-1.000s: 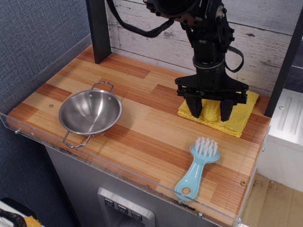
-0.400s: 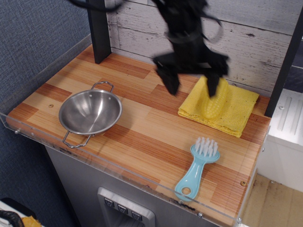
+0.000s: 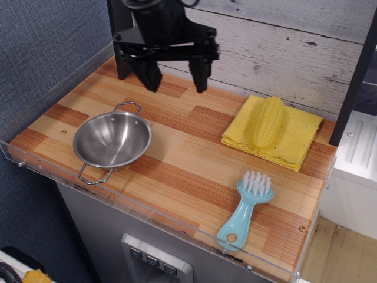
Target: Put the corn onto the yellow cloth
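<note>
The arm hangs over the far left part of the table, its black body entering from the top edge of the view and its wrist pointing down at a slight tilt. The jaws are spread wide, the two dark fingers well apart with bare wood showing between them, and they have hold of nothing. They sit above the boards near the back wall, just beside the black upright post at the far left corner.

The corn lies on the yellow cloth, resting lengthwise on its middle with its tip toward the back wall. The cloth is spread flat near the far right corner of the table, well apart from the jaws.

A steel bowl with two wire handles stands near the left edge, toward the front. A light blue brush with white bristles lies near the front right corner, its handle pointing to the front edge.
</note>
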Tool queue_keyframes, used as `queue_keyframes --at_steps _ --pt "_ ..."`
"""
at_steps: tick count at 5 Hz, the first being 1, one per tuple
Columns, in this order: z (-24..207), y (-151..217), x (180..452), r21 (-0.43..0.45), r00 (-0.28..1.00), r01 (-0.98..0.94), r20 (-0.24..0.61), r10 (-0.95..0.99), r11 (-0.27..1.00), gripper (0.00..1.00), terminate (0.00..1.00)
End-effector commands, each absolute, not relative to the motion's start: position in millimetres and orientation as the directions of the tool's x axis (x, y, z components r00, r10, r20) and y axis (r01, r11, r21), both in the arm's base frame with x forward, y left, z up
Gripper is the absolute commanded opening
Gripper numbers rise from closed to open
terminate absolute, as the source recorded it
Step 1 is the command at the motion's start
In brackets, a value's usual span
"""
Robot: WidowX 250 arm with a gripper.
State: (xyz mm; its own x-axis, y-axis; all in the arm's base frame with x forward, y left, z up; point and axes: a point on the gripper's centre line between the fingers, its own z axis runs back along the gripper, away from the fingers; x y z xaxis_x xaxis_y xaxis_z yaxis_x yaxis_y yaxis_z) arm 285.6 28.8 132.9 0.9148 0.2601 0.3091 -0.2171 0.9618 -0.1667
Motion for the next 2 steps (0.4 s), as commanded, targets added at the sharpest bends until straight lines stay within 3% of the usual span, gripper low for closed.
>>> queue_keyframes --at_steps 1,2 --pt "147.1 42.8 264.1 -0.150 0.949 -0.078 0.293 0.120 0.986 1.00 0.00" --pt "151.0 41.9 264.8 -0.082 0.958 -0.022 0.283 0.045 0.996 1.00 1.00"
